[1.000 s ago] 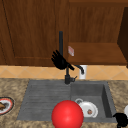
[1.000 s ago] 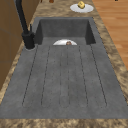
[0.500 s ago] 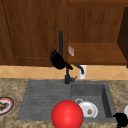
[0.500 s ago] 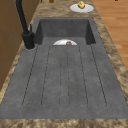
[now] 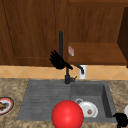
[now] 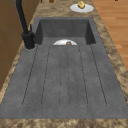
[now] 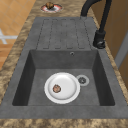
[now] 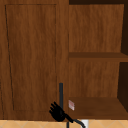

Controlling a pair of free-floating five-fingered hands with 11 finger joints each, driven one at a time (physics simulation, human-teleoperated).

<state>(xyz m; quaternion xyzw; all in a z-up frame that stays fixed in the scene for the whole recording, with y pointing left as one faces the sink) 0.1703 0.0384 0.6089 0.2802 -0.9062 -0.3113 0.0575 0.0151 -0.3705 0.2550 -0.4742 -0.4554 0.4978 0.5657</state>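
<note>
Left hand [image 5: 58,61] hangs in the air at the black faucet [image 5: 67,75], level with the tall upright rod and just above where the spout bends off to the right. Fingers spread and fairly straight, pointing up and left; nothing gripped. The palm overlaps the rod in the front view, but whether it actually touches cannot be told. The upper view shows the same hand [image 8: 58,113] against the wooden cabinet door [image 8: 32,57], fingers fanned.

Right hand [image 5: 121,119] sits low at the front right corner of the sink [image 5: 47,97], over the stone counter; it reads as a dark lump, and how its fingers stand cannot be told.

Faucet base stands on the back rim of the sink, between drainboard and basin. The spout ends near a white outlet on the tiled wall. In the basin lies a white plate [image 7: 62,87] with a small brown bit of food [image 7: 56,88] on it, the drain [image 7: 82,80] just beside. A red ball [image 5: 67,115] shows in front of the sink, nearer the camera, left of the plate. On the counter to the left, a red-rimmed plate [image 5: 5,105] with food. On the counter right of the basin, a white dish [image 6: 81,7] carrying something yellow. A small pink tag [image 5: 71,50] hangs at the open shelf [image 5: 97,52].
</note>
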